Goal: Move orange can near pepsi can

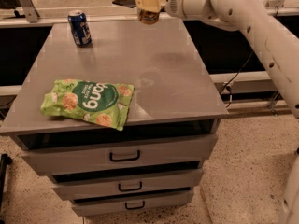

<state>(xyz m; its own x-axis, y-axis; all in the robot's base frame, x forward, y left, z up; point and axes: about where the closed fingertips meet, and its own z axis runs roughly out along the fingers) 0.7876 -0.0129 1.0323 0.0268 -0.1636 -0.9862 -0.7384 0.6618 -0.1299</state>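
Observation:
The pepsi can point(80, 28), dark blue with white and red markings, stands upright at the far left corner of the grey cabinet top point(163, 78). My gripper point(149, 3) is at the top of the view, above the far middle of the cabinet top, shut on the orange can point(149, 15). The orange can hangs in the air, its lower half showing below the cream fingers point(145, 2). It is well to the right of the pepsi can. My white arm point(243, 13) reaches in from the right.
A green snack bag point(88, 101) lies flat at the front left of the cabinet top. Three drawers with dark handles point(124, 157) are below. A rail and dark gaps run behind the cabinet. Speckled floor lies to the right.

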